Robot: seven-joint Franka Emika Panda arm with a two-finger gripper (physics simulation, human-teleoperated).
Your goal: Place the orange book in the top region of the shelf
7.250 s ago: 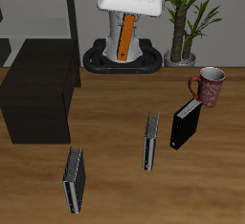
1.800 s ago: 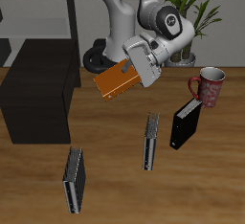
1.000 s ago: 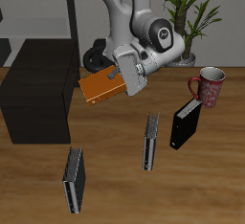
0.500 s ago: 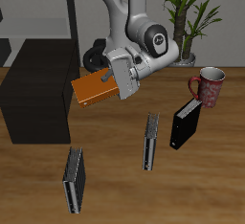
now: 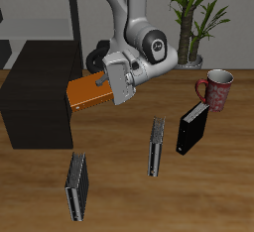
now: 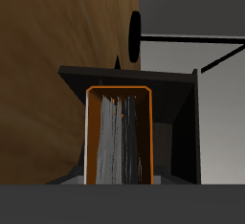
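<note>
Orange book (image 5: 89, 93), carried, not yet shelved.
Tool (image 5: 112, 79) clamped on book, airborne at shelf (image 5: 35, 87) edge; sliding it in remains.

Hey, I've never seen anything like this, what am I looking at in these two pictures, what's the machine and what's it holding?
It is a simulated robot arm at a wooden table. One picture looks at it from the front and above; the other comes from a camera on its gripper. The gripper is shut on the orange book, carried in the air beside the shelf, a dark boxy unit. On the table stand two grey-striped books, a black book and a red mug. A potted plant stands farther back.
</note>
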